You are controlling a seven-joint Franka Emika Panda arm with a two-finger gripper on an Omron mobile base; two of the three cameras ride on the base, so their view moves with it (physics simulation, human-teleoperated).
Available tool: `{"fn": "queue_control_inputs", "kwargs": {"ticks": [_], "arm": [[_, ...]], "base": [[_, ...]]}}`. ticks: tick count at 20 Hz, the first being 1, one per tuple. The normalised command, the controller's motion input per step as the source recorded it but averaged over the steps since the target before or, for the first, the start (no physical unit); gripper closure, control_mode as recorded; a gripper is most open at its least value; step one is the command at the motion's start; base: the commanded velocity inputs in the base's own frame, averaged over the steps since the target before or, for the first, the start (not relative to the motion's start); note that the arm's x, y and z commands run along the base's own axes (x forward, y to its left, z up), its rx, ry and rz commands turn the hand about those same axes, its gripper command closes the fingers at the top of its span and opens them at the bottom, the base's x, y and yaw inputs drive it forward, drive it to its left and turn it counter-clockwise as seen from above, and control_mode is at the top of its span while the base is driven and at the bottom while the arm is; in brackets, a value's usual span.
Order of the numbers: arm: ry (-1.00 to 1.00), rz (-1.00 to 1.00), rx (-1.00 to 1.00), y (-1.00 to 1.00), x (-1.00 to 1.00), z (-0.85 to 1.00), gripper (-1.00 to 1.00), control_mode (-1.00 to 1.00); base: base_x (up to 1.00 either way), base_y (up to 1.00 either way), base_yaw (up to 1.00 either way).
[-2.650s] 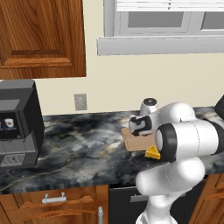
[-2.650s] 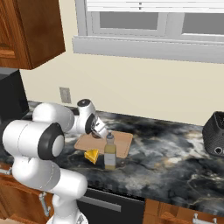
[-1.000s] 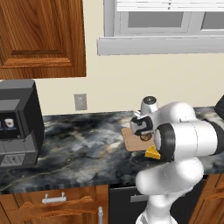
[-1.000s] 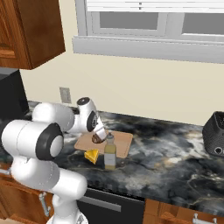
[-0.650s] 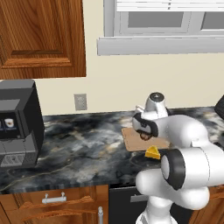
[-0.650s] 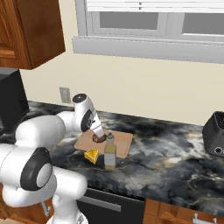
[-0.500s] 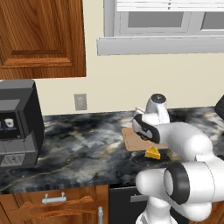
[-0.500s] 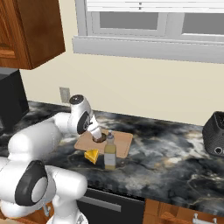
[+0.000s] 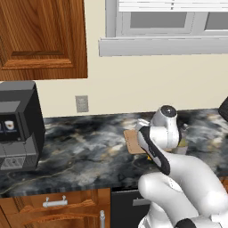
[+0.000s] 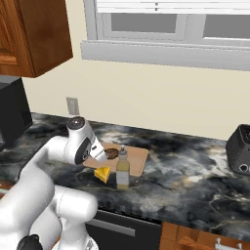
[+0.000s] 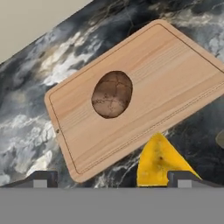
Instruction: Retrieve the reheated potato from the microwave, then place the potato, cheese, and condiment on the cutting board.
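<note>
Wooden cutting board (image 11: 175, 78), one potato (image 11: 112, 94) (centred), one cheese (image 11: 161, 161)

This is a kitchen in a home. A long dark counter (image 9: 89, 147) with a marble look runs along a cream wall (image 9: 133, 84). Brown wood cupboards (image 9: 42, 38) hang above it, and wood drawers (image 9: 55, 205) with metal handles sit below. A window (image 10: 166, 24) with a grey sill is over the counter. A black coffee machine (image 9: 18, 124) stands on the counter, near a wall plug (image 9: 82, 103). A wood cutting board (image 11: 144, 87) lies there with a potato (image 11: 112, 94) on it and cheese (image 11: 161, 161) just beside it.
</note>
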Motion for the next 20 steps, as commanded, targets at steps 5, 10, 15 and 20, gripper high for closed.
{"fn": "queue_control_inputs", "kwargs": {"ticks": [5, 10, 15, 20], "arm": [[-0.11, 0.27, -0.05, 0.00, -0.14, 0.00, -1.00, -1.00], [-0.05, 0.29, -0.10, 0.03, 0.00, -0.05, -1.00, -1.00], [-0.01, 0.10, -0.13, 0.26, 0.00, -0.27, -1.00, -1.00], [0.00, 0.00, -0.06, 0.29, 0.00, -0.27, -1.00, -1.00]], "base": [[0.00, 0.00, 0.00], [0.00, 0.00, 0.00], [0.00, 0.00, 0.00], [0.00, 0.00, 0.00]]}}
